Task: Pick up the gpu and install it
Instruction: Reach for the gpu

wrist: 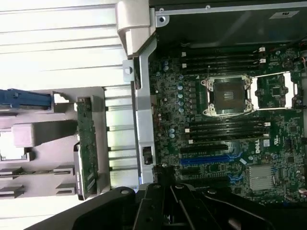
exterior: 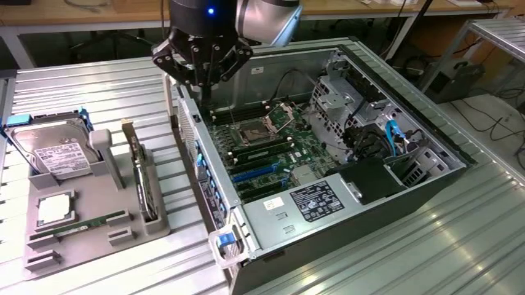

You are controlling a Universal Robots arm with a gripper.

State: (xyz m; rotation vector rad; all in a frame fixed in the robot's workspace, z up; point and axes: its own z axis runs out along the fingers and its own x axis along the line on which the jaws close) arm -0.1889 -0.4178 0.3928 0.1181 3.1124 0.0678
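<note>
Ribbed bench (exterior: 98,86) lies open around the tray (exterior: 82,230). Claw (exterior: 205,92), pressed together, hangs above the case rim (exterior: 193,141), gpu (exterior: 146,184) at seven o'clock.

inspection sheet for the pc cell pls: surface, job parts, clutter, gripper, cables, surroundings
Surface: ribbed metal table with a grey tray on it.
Job's things: gpu on edge in the tray, not held; open case, motherboard exposed.
Clutter: hard drive and memory stick in the tray.
Grippers: gripper above the case wall nearest the tray, apart from the gpu.
Cables: blue cable inside the case; loose cables on the floor at the exterior view's right.
Surroundings: wooden bench behind the table.
</note>
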